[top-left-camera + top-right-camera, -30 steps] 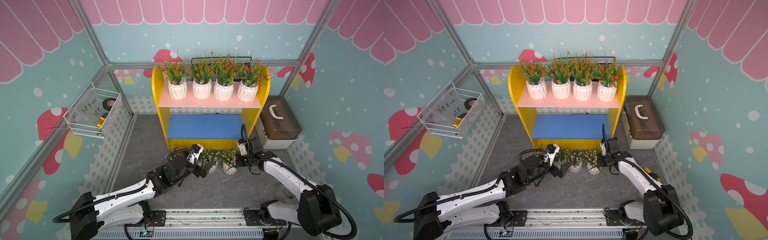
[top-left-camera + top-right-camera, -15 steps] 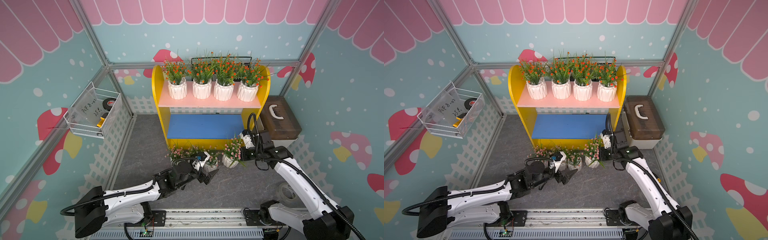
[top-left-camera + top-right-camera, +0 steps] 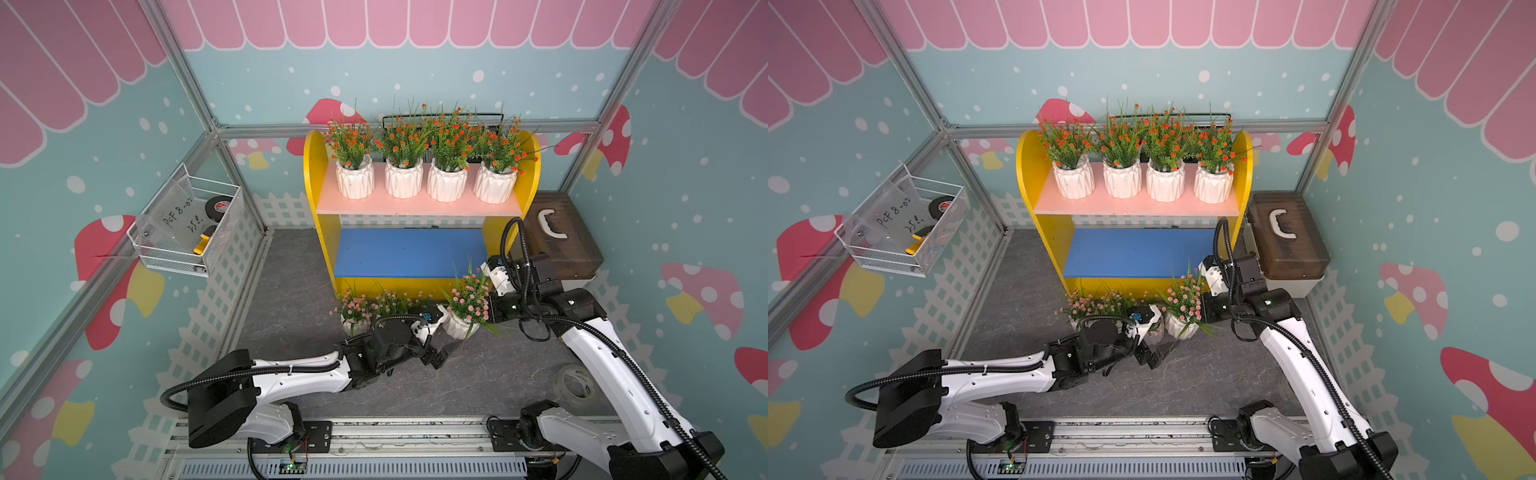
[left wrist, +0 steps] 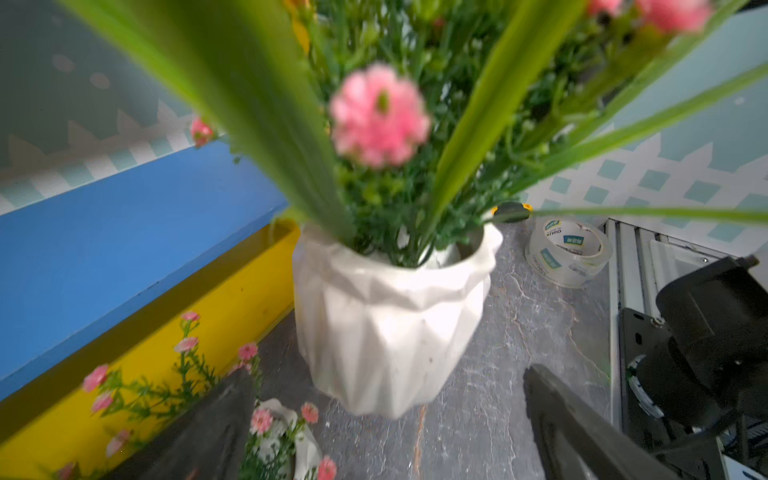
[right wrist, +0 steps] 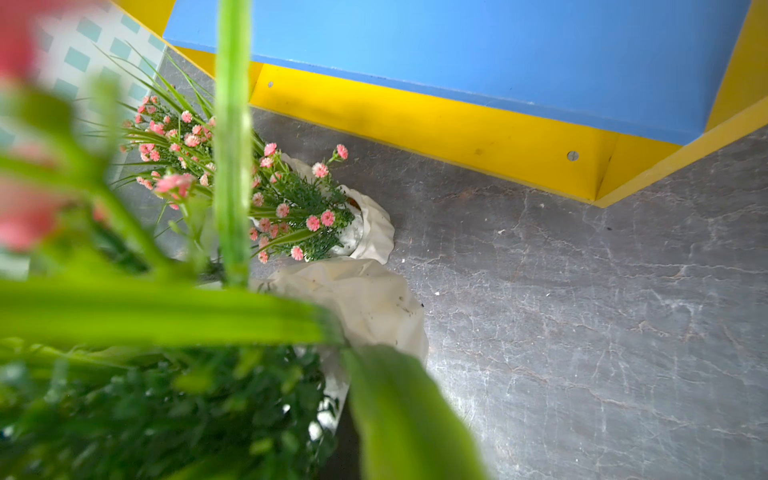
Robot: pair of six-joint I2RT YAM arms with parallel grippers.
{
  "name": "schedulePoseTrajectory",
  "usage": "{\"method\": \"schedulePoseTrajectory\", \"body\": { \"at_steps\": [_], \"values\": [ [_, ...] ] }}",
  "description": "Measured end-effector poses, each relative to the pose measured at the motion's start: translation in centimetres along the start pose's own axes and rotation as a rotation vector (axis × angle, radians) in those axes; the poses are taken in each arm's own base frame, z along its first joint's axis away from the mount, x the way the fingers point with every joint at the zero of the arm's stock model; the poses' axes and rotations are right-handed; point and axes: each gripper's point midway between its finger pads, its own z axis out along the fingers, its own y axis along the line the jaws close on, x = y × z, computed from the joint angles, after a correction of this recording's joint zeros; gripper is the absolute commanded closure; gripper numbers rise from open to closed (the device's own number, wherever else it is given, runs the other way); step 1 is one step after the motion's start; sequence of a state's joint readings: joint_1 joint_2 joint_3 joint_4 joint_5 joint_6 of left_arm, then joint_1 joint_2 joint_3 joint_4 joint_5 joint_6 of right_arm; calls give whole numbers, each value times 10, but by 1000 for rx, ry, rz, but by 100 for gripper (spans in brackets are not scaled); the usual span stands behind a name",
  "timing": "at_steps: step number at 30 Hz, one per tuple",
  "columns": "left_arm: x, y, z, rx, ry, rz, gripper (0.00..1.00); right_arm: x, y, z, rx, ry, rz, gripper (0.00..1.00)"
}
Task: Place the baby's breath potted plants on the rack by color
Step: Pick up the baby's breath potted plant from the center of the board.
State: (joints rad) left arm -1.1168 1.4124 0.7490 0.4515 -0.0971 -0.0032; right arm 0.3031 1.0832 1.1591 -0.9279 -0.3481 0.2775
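Observation:
Several baby's breath potted plants with orange-red flowers [image 3: 424, 166] stand in a row on the pink shelf of the rack [image 3: 316, 199]; its blue shelf [image 3: 407, 253] is bare. My right gripper [image 3: 485, 311] is shut on a pink-flowered plant [image 3: 467, 297], held well above the floor at the rack's front right corner; leaves hide the fingers. Its white pot [image 4: 390, 328] hangs just ahead of my open left gripper [image 4: 386, 440], which is well above the floor [image 3: 438, 338]. Three more pink plants [image 3: 353, 307] [image 3: 390, 301] stand by the rack's base.
A brown-lidded box [image 3: 557, 237] sits right of the rack. A clear tape roll [image 3: 575, 382] lies on the grey floor by the right arm. A white wire basket [image 3: 187, 228] hangs on the left wall; a black wire basket [image 3: 440, 120] is behind the rack.
The right gripper has raised the pink plant off the floor by the rack's front. The left gripper has pulled back from the plants and swung right, staying open.

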Motion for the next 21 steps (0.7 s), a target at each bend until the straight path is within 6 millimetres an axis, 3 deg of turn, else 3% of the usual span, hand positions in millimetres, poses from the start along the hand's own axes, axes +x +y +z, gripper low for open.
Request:
{"method": "schedulePoseTrajectory", "body": {
  "at_steps": [11, 21],
  "values": [
    [-3, -7, 33, -20, -4, 33, 1, 4, 6, -4, -33, 6, 1, 100],
    [-8, -7, 45, -34, -9, 35, 3, 5, 11, -8, -54, -1, -3, 100]
  ]
}}
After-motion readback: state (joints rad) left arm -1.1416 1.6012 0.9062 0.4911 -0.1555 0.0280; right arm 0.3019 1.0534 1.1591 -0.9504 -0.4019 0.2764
